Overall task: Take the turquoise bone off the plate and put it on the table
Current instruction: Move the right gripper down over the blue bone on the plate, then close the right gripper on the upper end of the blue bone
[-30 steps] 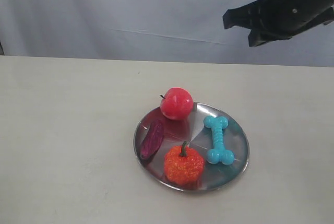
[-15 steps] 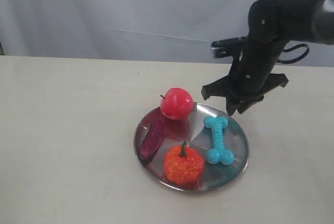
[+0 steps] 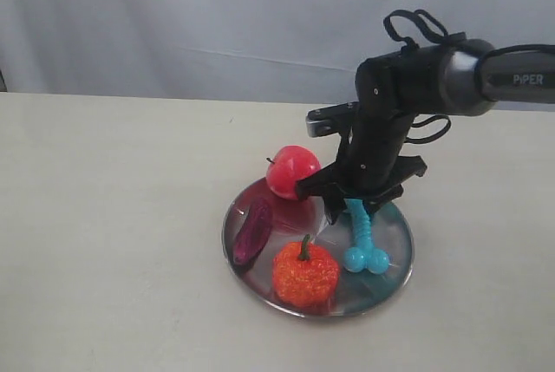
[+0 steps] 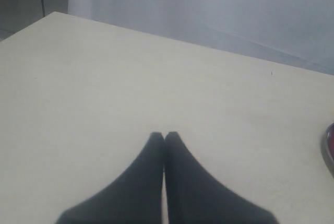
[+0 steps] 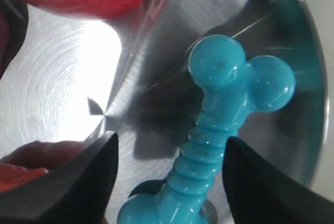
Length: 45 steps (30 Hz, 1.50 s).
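Turquoise bone [image 3: 364,257] on plate [image 3: 387,286], long axis near-to-far, between part-open, empty right jaws.

On the pale beige table [image 3: 104,216], right of centre: round silver metal plate [image 3: 395,264]. On it: red toy apple [image 3: 293,171] far, purple toy aubergine [image 3: 252,231] left, orange toy pumpkin [image 3: 305,274] near, turquoise rubber bone [image 3: 364,249] right.

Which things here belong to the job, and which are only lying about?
Belong to the job: turquoise bone, plate, table, right gripper (open, fingers either side of the bone).
Only lying about: red apple, orange pumpkin, purple toy, all on the plate.
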Tool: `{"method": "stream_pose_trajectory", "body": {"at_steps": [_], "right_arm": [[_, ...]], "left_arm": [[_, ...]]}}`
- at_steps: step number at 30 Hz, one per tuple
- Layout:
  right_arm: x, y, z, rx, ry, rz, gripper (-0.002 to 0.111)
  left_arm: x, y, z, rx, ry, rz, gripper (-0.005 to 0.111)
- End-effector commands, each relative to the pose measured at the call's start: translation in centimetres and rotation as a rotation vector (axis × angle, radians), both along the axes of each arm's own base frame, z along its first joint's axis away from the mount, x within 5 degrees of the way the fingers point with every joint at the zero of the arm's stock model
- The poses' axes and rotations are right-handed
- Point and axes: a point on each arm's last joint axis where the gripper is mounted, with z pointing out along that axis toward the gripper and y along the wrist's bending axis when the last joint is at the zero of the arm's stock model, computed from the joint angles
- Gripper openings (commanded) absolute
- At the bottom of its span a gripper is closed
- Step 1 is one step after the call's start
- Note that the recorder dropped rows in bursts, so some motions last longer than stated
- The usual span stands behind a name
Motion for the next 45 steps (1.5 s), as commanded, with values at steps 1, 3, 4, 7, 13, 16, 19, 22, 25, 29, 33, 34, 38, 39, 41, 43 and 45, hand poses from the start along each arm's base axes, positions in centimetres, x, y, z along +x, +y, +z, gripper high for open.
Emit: {"method": "stream_pose_trajectory", "body": {"at_steps": [1, 3, 4, 7, 13, 16, 19, 22, 25, 29, 33, 34, 38, 39, 41, 43, 45], "right_arm": [[0.0, 0.0, 0.2, -0.005, -0.001, -0.02, 0.057], [0.0, 0.0, 0.2, -0.001, 0.0, -0.041, 0.057], [0.0, 0.0, 0.2, -0.001, 0.0, -0.041, 0.057], [0.0, 0.0, 0.2, 0.002, 0.0, -0.056, 0.057], [-0.1, -0.3, 0.2, -0.022, 0.008, -0.086, 0.057], [-0.3, -0.4, 0.0, -0.029, 0.017, -0.099, 0.057], [-0.4, -0.5, -0.4, -0.033, 0.015, -0.11, 0.057], [-0.7, -0.5, -0.8, -0.031, 0.016, -0.118, 0.057], [-0.7, -0.5, -0.9, -0.03, 0.011, -0.117, 0.057], [-0.6, -0.5, -0.9, -0.03, 0.006, -0.116, 0.054], [-0.6, -0.5, -0.9, -0.029, 0.004, -0.116, 0.042], [-0.6, -0.5, -0.9, -0.029, 0.004, -0.116, 0.039], [-0.6, -0.5, -0.9, -0.029, 0.005, -0.116, 0.038], [-0.6, -0.5, -0.9, -0.031, 0.005, -0.115, 0.038], [-0.6, -0.5, -0.9, -0.031, 0.005, -0.113, 0.042], [-0.6, -0.5, -0.9, -0.032, 0.006, -0.111, 0.048], [-0.6, -0.5, -0.9, -0.032, 0.006, -0.111, 0.052]], "left_arm": [[0.0, 0.0, 0.0, -0.006, -0.004, -0.005, 0.0], [0.0, 0.0, 0.0, -0.006, -0.004, -0.005, 0.0], [0.0, 0.0, 0.0, -0.006, -0.004, -0.005, 0.0], [0.0, 0.0, 0.0, -0.006, -0.004, -0.005, 0.0], [0.0, 0.0, 0.0, -0.006, -0.004, -0.005, 0.0], [0.0, 0.0, 0.0, -0.006, -0.004, -0.005, 0.0], [0.0, 0.0, 0.0, -0.006, -0.004, -0.005, 0.0], [0.0, 0.0, 0.0, -0.006, -0.004, -0.005, 0.0], [0.0, 0.0, 0.0, -0.006, -0.004, -0.005, 0.0], [0.0, 0.0, 0.0, -0.006, -0.004, -0.005, 0.0], [0.0, 0.0, 0.0, -0.006, -0.004, -0.005, 0.0], [0.0, 0.0, 0.0, -0.006, -0.004, -0.005, 0.0], [0.0, 0.0, 0.0, -0.006, -0.004, -0.005, 0.0], [0.0, 0.0, 0.0, -0.006, -0.004, -0.005, 0.0], [0.0, 0.0, 0.0, -0.006, -0.004, -0.005, 0.0], [0.0, 0.0, 0.0, -0.006, -0.004, -0.005, 0.0], [0.0, 0.0, 0.0, -0.006, -0.004, -0.005, 0.0]]}}
